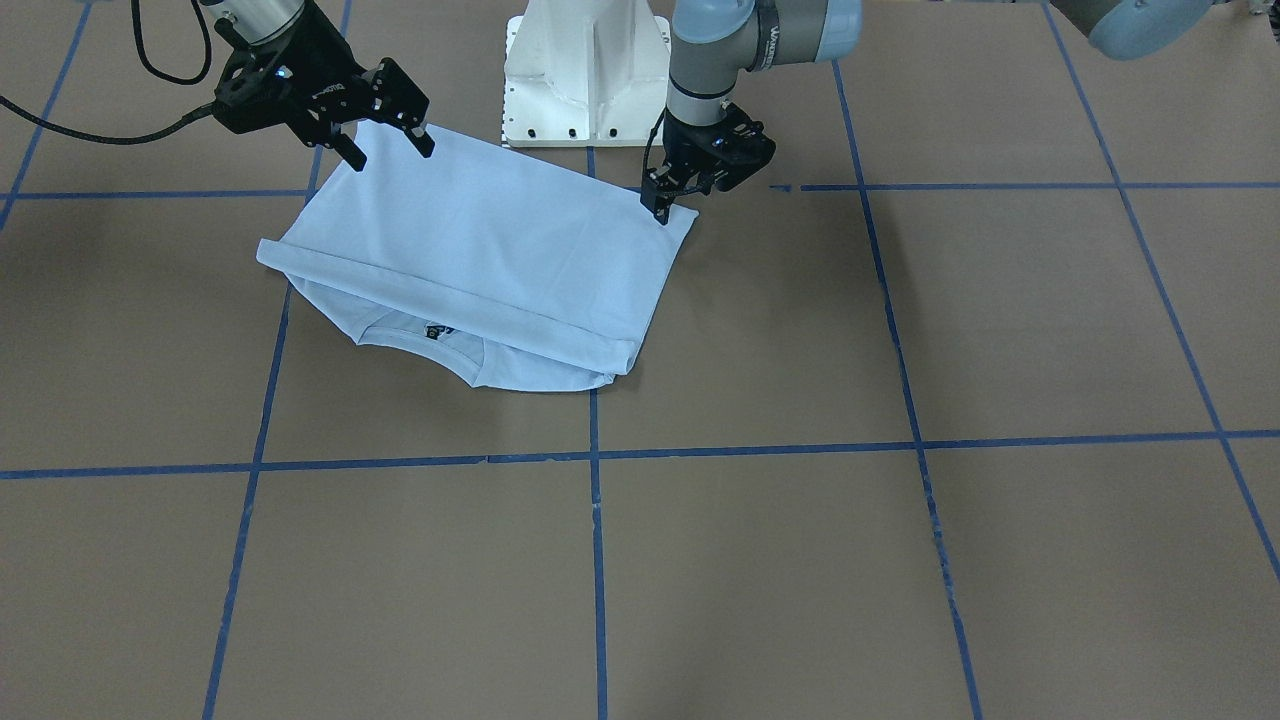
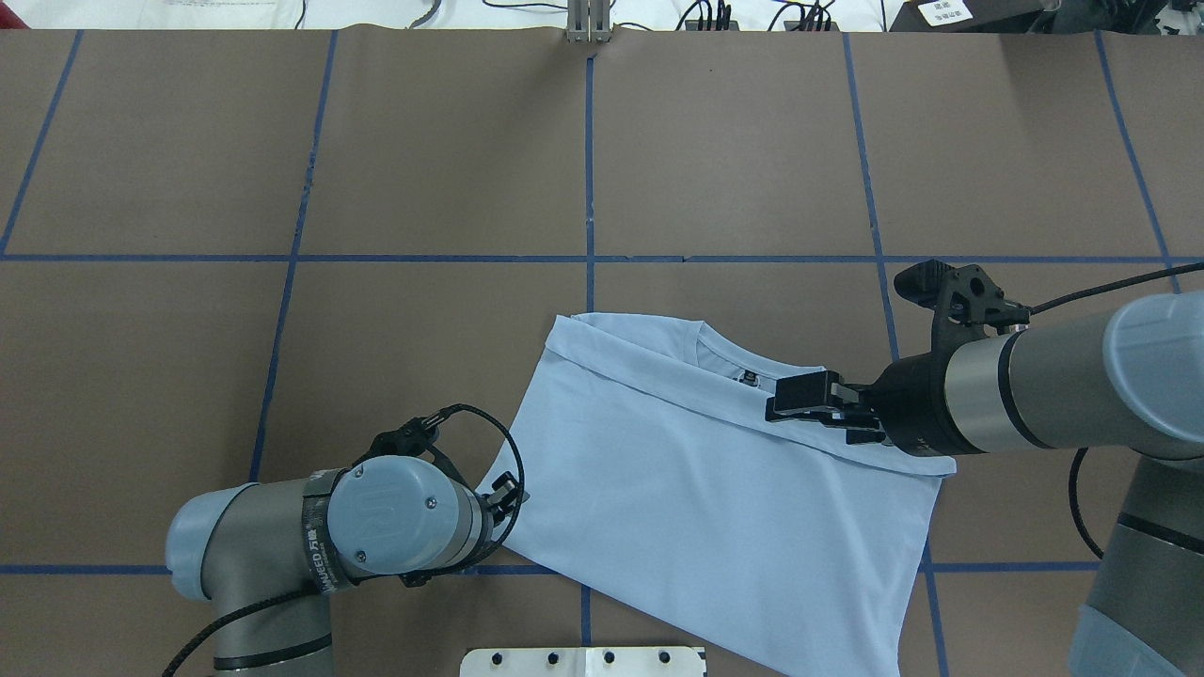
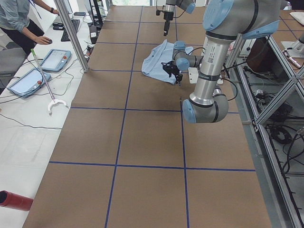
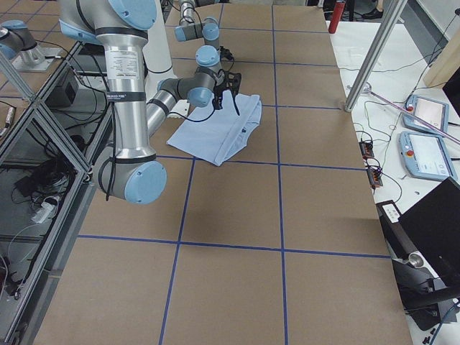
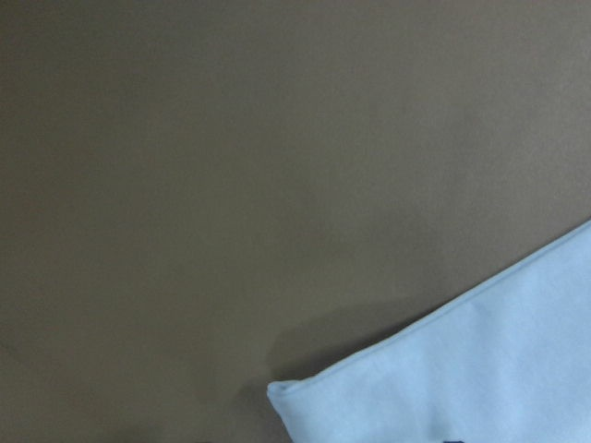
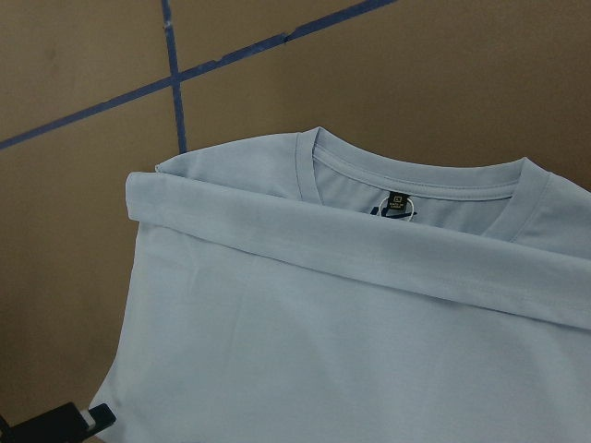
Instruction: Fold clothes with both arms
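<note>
The pale blue T-shirt (image 1: 480, 250) lies on the brown table close to the robot's base, its lower half folded up over the chest so the hem lies just under the collar (image 6: 416, 171). The black neck label (image 6: 399, 205) shows. My left gripper (image 1: 662, 212) is low at the folded corner nearest it, and its fingers are open. I cannot tell whether cloth is between them. It also shows in the overhead view (image 2: 510, 491). My right gripper (image 1: 390, 148) is open and empty, raised above the other folded corner. In the overhead view (image 2: 785, 406) it hangs over the shirt.
The white pedestal base (image 1: 585, 80) stands right behind the shirt. Blue tape lines (image 1: 595, 560) grid the brown table. An operator (image 3: 19, 19), tablets (image 3: 54, 59) and a metal post (image 3: 71, 33) are along the far side, with a red cylinder (image 3: 14, 199) beside them.
</note>
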{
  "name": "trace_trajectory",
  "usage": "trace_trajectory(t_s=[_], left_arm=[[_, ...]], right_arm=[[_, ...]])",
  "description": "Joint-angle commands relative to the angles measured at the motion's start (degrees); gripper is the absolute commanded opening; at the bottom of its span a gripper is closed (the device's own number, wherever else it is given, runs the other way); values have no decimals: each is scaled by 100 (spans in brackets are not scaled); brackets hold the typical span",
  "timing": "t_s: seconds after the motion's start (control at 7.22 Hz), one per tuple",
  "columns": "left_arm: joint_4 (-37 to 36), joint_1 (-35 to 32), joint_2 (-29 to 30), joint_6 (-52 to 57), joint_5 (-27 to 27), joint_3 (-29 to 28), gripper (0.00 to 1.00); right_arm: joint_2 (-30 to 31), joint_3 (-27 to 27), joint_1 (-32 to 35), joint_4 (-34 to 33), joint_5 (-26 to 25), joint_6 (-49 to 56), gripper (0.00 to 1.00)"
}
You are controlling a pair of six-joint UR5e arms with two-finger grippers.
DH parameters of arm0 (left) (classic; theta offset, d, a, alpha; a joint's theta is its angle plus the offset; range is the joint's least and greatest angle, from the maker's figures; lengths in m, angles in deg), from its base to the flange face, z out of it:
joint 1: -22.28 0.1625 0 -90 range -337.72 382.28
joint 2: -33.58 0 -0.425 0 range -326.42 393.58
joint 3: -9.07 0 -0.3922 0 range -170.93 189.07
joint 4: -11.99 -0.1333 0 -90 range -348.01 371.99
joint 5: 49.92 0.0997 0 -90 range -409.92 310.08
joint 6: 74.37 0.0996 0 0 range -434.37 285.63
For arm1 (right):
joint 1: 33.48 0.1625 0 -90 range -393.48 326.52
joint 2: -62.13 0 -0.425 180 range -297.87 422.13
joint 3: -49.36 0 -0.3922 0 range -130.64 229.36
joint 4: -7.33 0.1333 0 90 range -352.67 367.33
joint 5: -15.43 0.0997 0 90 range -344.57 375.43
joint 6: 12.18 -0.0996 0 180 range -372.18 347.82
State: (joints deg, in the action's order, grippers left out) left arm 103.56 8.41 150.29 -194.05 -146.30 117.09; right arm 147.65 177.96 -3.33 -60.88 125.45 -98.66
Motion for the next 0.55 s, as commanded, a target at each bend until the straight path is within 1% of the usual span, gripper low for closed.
trace_trajectory(t_s=[0.0,0.14,0.28,0.42], left_arm=[[19,-1,9,6,-4,-79,87],[19,-1,9,6,-4,-88,85],[19,-1,18,-2,-12,-88,80],[19,7,9,-2,-4,-88,61]], right_arm=[[0,-45,0,0,-7,0,100],[0,-45,0,0,-7,0,100],[0,-45,0,0,-7,0,100],[-9,-45,0,0,-7,0,100]])
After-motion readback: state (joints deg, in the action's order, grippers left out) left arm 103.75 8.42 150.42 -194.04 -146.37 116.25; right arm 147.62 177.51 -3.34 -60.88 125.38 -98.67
